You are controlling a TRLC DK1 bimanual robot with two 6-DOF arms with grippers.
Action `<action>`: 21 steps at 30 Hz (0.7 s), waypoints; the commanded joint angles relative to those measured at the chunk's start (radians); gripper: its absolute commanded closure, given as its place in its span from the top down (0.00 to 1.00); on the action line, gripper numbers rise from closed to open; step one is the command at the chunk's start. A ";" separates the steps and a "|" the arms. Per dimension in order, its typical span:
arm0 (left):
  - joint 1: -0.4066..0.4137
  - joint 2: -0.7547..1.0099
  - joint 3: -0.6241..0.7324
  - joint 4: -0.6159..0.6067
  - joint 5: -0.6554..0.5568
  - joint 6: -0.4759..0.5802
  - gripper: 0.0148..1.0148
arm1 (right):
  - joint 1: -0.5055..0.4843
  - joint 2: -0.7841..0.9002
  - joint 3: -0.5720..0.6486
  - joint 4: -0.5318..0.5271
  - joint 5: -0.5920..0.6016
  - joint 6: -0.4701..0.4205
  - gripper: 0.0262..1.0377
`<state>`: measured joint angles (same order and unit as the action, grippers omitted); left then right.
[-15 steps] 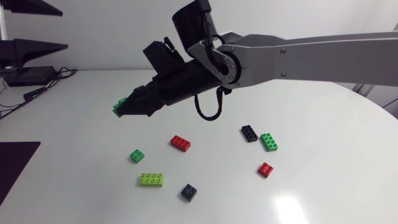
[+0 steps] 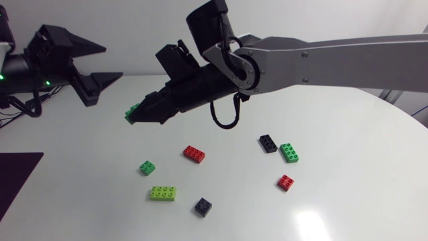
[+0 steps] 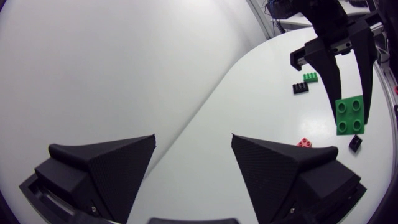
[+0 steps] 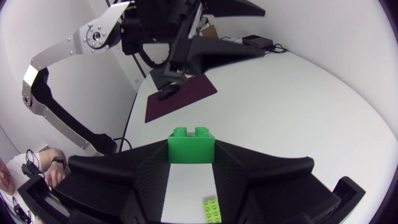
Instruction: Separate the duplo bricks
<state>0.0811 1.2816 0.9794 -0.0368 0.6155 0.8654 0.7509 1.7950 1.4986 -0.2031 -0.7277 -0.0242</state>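
Observation:
My right gripper (image 2: 138, 112) hangs over the table's left half, shut on a green brick (image 2: 132, 110). In the right wrist view that green brick (image 4: 191, 147) sits clamped between the fingers, studs up. My left gripper (image 2: 114, 61) is at the far left, open and empty, pointing toward the right gripper. In the left wrist view my left gripper (image 3: 193, 142) is wide open, and ahead of it hangs the green brick (image 3: 349, 115) held in the right gripper's fingers (image 3: 329, 68). Loose bricks lie on the table: red (image 2: 194, 154), small green (image 2: 147, 167), lime (image 2: 163, 193), dark (image 2: 203, 206).
More bricks lie to the right: black (image 2: 268, 143), green (image 2: 289, 152), small red (image 2: 285, 182). A dark mat (image 2: 17, 184) covers the table's left front corner. The lime brick (image 4: 210, 208) shows under the right gripper.
My left arm has come into the head view at the upper left, its open gripper facing the right one. The right gripper with the green brick has shifted slightly.

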 commanded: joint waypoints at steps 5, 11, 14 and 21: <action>-0.055 -0.008 -0.142 0.075 0.033 -0.238 0.81 | 0.001 0.052 0.017 -0.004 0.008 -0.026 0.23; -0.021 0.016 -0.156 0.086 0.207 -0.324 0.70 | -0.007 0.047 -0.018 -0.004 0.011 -0.088 0.23; -0.014 0.015 -0.154 0.052 0.273 -0.324 0.70 | -0.008 0.038 -0.051 -0.002 0.033 -0.132 0.23; 0.005 0.028 -0.110 -0.107 0.369 -0.226 0.59 | -0.002 0.033 -0.093 0.002 0.060 -0.195 0.23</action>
<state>0.0792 1.2877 0.8379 -0.1207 0.9657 0.6071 0.7490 1.8282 1.4311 -0.2028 -0.6746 -0.1841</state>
